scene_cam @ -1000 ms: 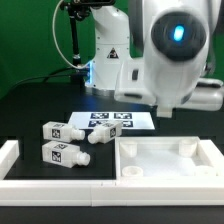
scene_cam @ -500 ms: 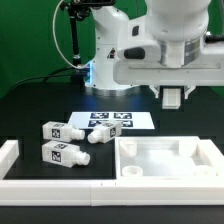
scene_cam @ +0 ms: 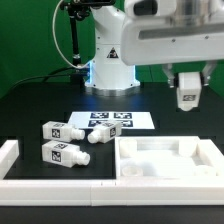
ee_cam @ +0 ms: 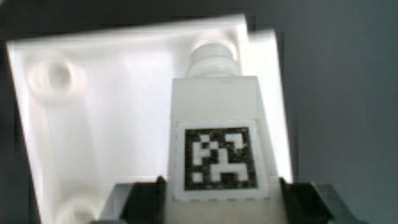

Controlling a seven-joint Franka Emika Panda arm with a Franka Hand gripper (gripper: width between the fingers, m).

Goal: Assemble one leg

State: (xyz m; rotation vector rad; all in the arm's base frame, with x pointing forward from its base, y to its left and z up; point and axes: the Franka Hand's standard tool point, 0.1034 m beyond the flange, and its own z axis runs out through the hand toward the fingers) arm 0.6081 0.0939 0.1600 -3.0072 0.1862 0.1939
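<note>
My gripper (scene_cam: 187, 84) hangs above the far right part of the large white panel (scene_cam: 170, 160), shut on a white leg (scene_cam: 188, 97) with a black-and-white tag. In the wrist view the leg (ee_cam: 217, 120) sits between the dark fingers (ee_cam: 143, 200), and its round peg (ee_cam: 214, 55) points at the panel (ee_cam: 107, 110) below. The gripper (ee_cam: 217, 205) grips the leg's tagged end. Three more legs lie on the black table at the exterior view's left, two behind (scene_cam: 64, 131) and one in front (scene_cam: 62, 153).
The marker board (scene_cam: 112, 121) lies flat in front of the robot base. A white rail (scene_cam: 10, 158) runs along the front left. The panel has a round socket (ee_cam: 54, 75) near each corner and raised rims.
The arm has swung toward the exterior view's right and lifted a little, carrying the held leg with it. The three legs on the table have not moved.
</note>
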